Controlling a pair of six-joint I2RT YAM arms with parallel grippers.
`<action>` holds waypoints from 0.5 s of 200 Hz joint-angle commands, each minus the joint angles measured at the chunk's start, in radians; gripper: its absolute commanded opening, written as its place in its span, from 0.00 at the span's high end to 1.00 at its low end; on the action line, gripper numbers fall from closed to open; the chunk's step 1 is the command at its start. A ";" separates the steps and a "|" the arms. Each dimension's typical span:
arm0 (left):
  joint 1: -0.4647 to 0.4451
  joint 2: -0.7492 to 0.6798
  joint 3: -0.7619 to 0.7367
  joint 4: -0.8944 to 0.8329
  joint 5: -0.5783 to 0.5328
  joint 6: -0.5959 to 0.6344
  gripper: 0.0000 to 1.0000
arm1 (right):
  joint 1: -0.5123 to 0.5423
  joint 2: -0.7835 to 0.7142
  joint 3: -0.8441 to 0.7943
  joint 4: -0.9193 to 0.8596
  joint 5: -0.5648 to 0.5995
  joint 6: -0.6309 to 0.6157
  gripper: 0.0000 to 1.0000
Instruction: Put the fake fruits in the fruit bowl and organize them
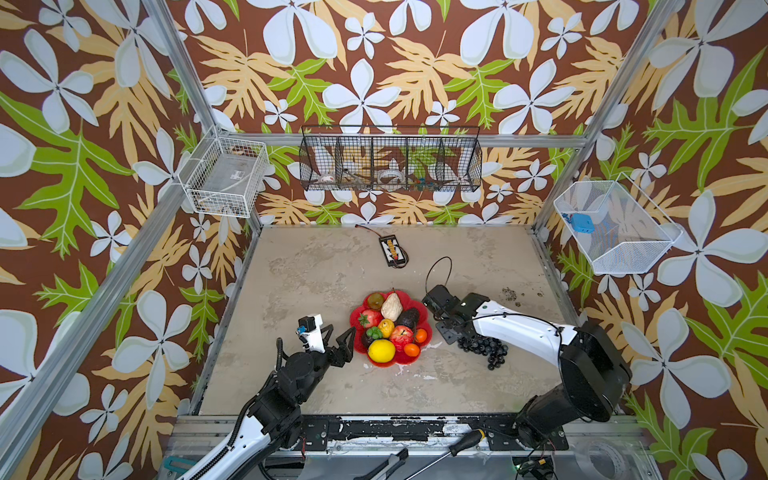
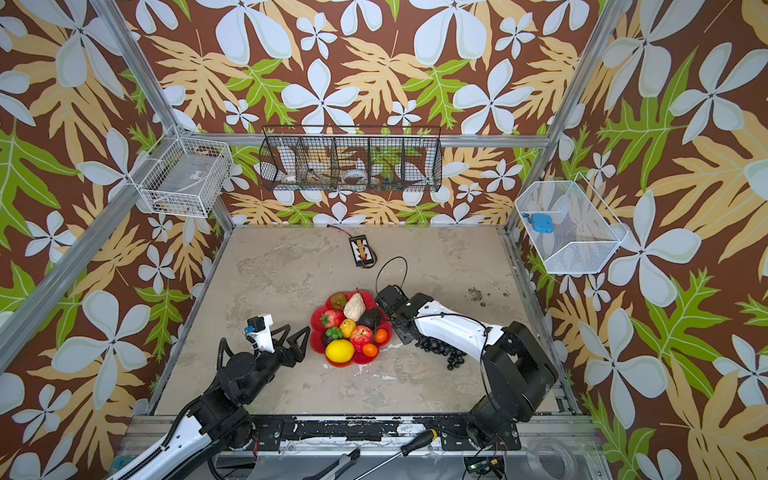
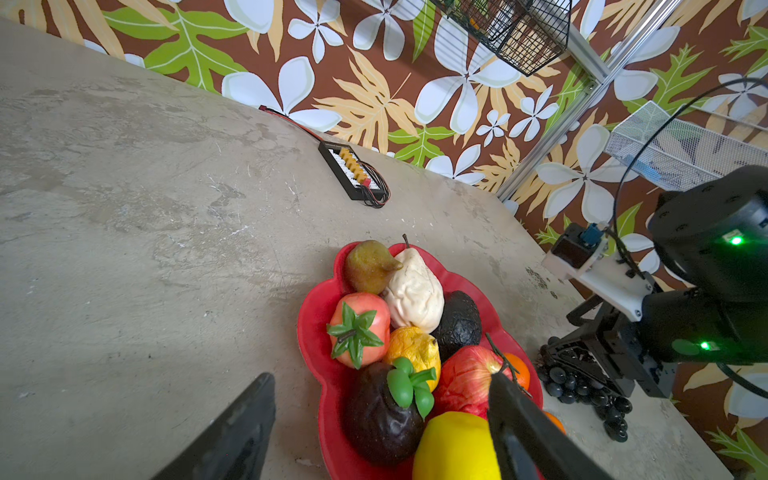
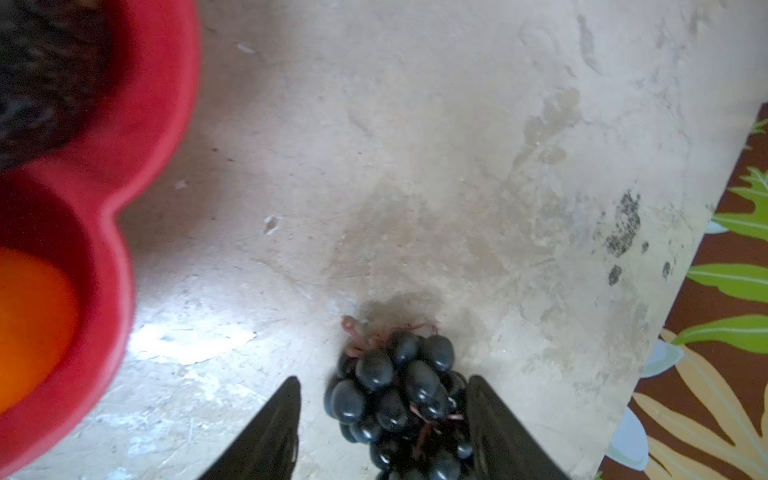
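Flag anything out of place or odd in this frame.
The grape bunch lies on the table beside the fruit bowl, not in it, while the other fruits sit inside. The right gripper straddles it, jaws open.

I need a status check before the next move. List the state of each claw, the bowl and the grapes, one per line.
left claw: open, empty, beside the fruit bowl.
right claw: open, straddling the grape bunch.
grape bunch: lying on the table, outside the bowl.
fruit bowl: upright on the table, filled with fake fruits.
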 commanded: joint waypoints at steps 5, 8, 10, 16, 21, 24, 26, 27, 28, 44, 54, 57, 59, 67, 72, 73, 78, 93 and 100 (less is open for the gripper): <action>0.001 -0.004 0.006 0.009 0.000 -0.006 0.19 | -0.017 -0.042 -0.013 -0.018 0.043 0.079 0.10; 0.001 -0.004 0.006 0.008 0.000 -0.006 0.19 | -0.017 -0.048 -0.014 -0.017 0.038 0.082 0.08; 0.001 -0.004 0.006 0.008 0.000 -0.006 0.19 | -0.018 -0.052 -0.013 -0.015 0.034 0.085 0.06; 0.001 -0.006 0.006 0.008 0.000 -0.006 0.19 | -0.025 -0.063 -0.018 -0.009 0.023 0.096 0.01; 0.001 -0.006 0.006 0.006 0.000 -0.006 0.19 | -0.034 -0.076 -0.025 -0.001 0.007 0.106 0.00; 0.001 -0.007 0.006 0.006 0.000 -0.006 0.19 | -0.042 -0.083 -0.031 0.005 -0.006 0.112 0.00; 0.001 -0.007 0.006 0.005 0.000 -0.006 0.19 | -0.046 -0.087 -0.034 0.010 -0.014 0.115 0.00; 0.001 -0.007 0.006 0.004 0.000 -0.006 0.19 | -0.048 -0.090 -0.036 0.013 -0.018 0.116 0.00; 0.001 -0.007 0.006 0.004 0.000 -0.007 0.19 | -0.050 -0.093 -0.038 0.015 -0.021 0.117 0.00; 0.001 -0.010 0.006 0.003 -0.001 -0.008 0.19 | -0.071 -0.112 -0.059 0.015 -0.022 0.147 0.00; 0.001 -0.011 0.006 0.003 -0.002 -0.008 0.19 | -0.077 -0.118 -0.068 0.006 0.014 0.179 0.00; 0.001 -0.011 0.005 0.003 -0.002 -0.008 0.19 | -0.080 -0.122 -0.072 0.005 0.022 0.192 0.01; 0.001 -0.012 0.005 0.003 -0.002 -0.009 0.19 | -0.081 -0.125 -0.075 0.005 0.025 0.200 0.00; 0.001 -0.011 0.005 0.004 0.000 -0.009 0.19 | -0.086 -0.145 -0.094 0.017 0.021 0.226 0.00; 0.001 -0.010 0.005 0.003 0.000 -0.009 0.19 | -0.088 -0.161 -0.109 0.033 0.010 0.236 0.00; 0.001 -0.010 0.005 0.003 0.000 -0.009 0.19 | -0.088 -0.165 -0.110 0.037 0.007 0.237 0.00; 0.001 -0.010 0.005 0.005 0.000 -0.009 0.19 | -0.089 -0.182 -0.130 0.051 -0.002 0.244 0.00; 0.001 -0.009 0.005 0.006 0.000 -0.009 0.19 | -0.103 -0.217 -0.166 0.073 -0.015 0.258 0.00; 0.001 -0.009 0.004 0.007 0.000 -0.010 0.19 | -0.118 -0.227 -0.177 0.079 -0.029 0.258 0.00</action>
